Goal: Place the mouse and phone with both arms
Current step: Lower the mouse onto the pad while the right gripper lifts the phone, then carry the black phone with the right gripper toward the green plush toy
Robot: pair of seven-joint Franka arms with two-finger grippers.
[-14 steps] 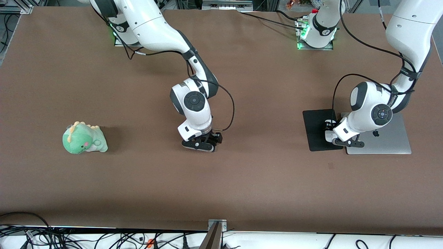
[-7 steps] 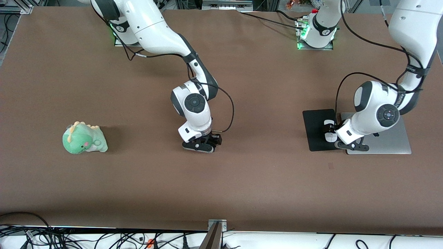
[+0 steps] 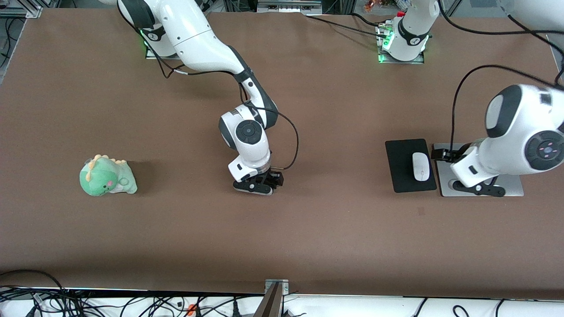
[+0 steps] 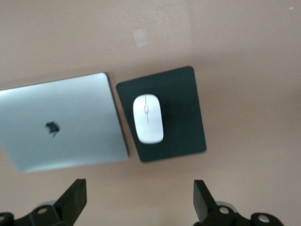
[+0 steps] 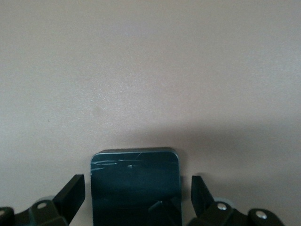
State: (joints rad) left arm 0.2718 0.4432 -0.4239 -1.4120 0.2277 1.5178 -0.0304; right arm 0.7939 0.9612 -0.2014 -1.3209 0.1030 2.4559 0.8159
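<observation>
The white mouse (image 3: 421, 166) lies on the black mouse pad (image 3: 403, 174); it also shows in the left wrist view (image 4: 148, 118). My left gripper (image 3: 478, 189) is up in the air over the silver laptop (image 3: 511, 187), open and empty (image 4: 138, 202). My right gripper (image 3: 257, 185) is low at the middle of the table. In the right wrist view it is open (image 5: 136, 195), its fingers on either side of the black phone (image 5: 135, 176) with a gap at each side. The phone lies flat on the table and is hidden in the front view.
A green plush dinosaur (image 3: 107, 176) sits toward the right arm's end of the table. The closed laptop (image 4: 61, 122) lies right beside the mouse pad (image 4: 181, 94). A small pale mark (image 4: 140, 36) is on the table near the pad.
My left gripper has come off the mouse, risen and moved over the laptop; the mouse stays on the pad. My right gripper has barely moved.
</observation>
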